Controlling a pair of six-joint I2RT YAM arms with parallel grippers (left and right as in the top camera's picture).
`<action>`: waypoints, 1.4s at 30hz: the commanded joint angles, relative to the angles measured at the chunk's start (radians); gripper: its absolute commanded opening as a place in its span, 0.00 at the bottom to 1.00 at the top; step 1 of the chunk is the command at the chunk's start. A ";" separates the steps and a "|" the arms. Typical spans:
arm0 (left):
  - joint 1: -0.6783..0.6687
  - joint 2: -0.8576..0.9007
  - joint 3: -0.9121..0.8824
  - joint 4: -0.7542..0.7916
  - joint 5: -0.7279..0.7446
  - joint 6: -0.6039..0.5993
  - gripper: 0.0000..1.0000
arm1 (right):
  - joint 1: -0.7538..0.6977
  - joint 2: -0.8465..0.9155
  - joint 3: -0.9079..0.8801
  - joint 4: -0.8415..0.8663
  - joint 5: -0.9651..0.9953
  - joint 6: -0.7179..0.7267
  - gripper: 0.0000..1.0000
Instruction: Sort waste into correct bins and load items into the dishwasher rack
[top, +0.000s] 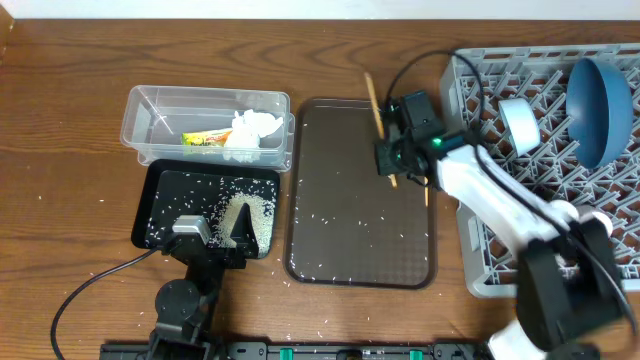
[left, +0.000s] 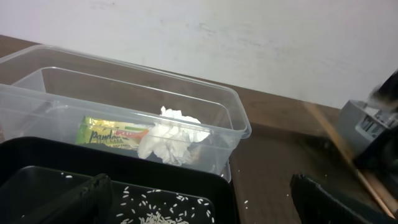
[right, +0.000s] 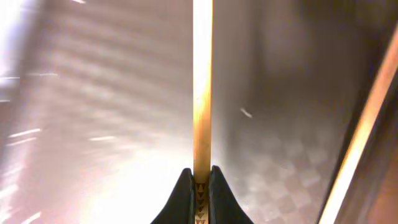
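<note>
Right claw (right: 202, 183) pinching thin wooden chopstick (right: 202, 93) over dark brown textured serving tray (top: 350, 230). Second chopstick (right: 364, 124) at tray's right edge. Step: clearing chopsticks. Next: carry to clear plastic tub, release. Left claw (left: 199, 208) spread.

Chopstick (right: 202, 93) pinched in fingers (right: 183, 198); wrapper (left: 112, 134), tissue (left: 175, 140) in tub (left: 37, 118).

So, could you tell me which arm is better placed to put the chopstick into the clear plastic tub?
Right: the right gripper is shut on a chopstick beside the dishwasher rack; the left gripper hangs open over the black tray.
</note>
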 joint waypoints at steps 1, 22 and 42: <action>0.005 -0.005 -0.028 -0.023 -0.011 0.002 0.94 | 0.057 -0.146 0.017 0.007 -0.087 -0.195 0.01; 0.005 -0.005 -0.028 -0.023 -0.011 0.002 0.94 | 0.270 0.159 0.685 -0.232 -0.034 -0.420 0.01; 0.005 -0.005 -0.028 -0.023 -0.011 0.002 0.94 | 0.318 0.465 0.745 -0.017 -0.118 -0.599 0.01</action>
